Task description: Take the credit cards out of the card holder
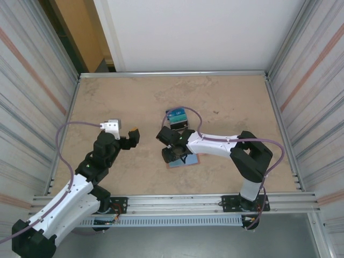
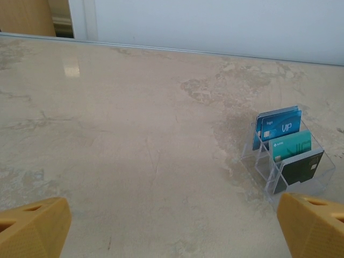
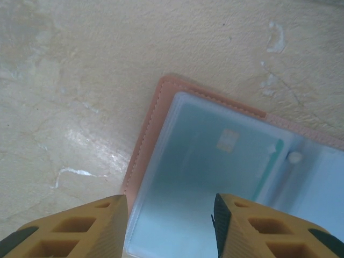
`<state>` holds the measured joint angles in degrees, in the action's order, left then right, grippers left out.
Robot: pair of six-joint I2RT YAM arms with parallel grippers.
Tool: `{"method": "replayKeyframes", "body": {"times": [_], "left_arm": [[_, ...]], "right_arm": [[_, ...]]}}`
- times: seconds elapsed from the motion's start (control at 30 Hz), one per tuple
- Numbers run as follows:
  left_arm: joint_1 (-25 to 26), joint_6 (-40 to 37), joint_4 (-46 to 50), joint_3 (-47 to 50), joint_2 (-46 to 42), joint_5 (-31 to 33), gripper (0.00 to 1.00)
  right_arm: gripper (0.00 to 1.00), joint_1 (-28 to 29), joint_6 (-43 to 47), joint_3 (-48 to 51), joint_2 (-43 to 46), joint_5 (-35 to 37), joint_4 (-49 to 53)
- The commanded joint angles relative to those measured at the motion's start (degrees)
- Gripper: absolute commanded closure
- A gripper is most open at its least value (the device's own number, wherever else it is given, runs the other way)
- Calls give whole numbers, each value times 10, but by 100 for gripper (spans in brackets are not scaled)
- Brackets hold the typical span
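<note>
The card holder (image 3: 144, 126) lies open mid-table (image 1: 134, 97), toward the near edge, with a teal credit card (image 3: 226, 161) tucked inside. The right gripper (image 3: 169, 207) straddles its leather edge, probably to pinch it, though I cannot tell whether it grips yet. The left gripper (image 2: 172, 217) hangs wide open.

Beige marbled tabletop (image 1: 134, 102), glossy, with a darker blotchy patch (image 2: 204, 88) toward the far side and pale smear marks (image 3: 277, 37) in the right wrist view. Small clear plastic tiered stand (image 2: 255, 158) sits upright near the table's middle. Metal trim (image 1: 172, 74) runs along the far edge, aluminium rail (image 1: 177, 201) along the near edge, with a perforated strip (image 1: 177, 220) just below it. White back wall (image 1: 204, 32). Striped corrugated side panels left (image 1: 32, 64) and right (image 1: 317, 64). Orange-brown wooden panel (image 1: 80, 32) at far left.
</note>
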<state>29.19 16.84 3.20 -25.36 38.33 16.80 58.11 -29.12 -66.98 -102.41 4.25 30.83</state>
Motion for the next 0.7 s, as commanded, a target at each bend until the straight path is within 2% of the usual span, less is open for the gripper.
{"method": "replayKeyframes", "body": {"times": [0.0, 0.37, 0.67], "left_arm": [[-6, 11, -1, 8, 1, 13, 2], [-6, 16, 0, 6, 10, 11, 1], [-6, 15, -6, 0, 15, 2, 1]], "right_arm": [[53, 6, -2, -16, -14, 6, 22], [50, 15, -12, -12, -39, 14, 26], [54, 16, -22, 2, -44, 29, 25]]}}
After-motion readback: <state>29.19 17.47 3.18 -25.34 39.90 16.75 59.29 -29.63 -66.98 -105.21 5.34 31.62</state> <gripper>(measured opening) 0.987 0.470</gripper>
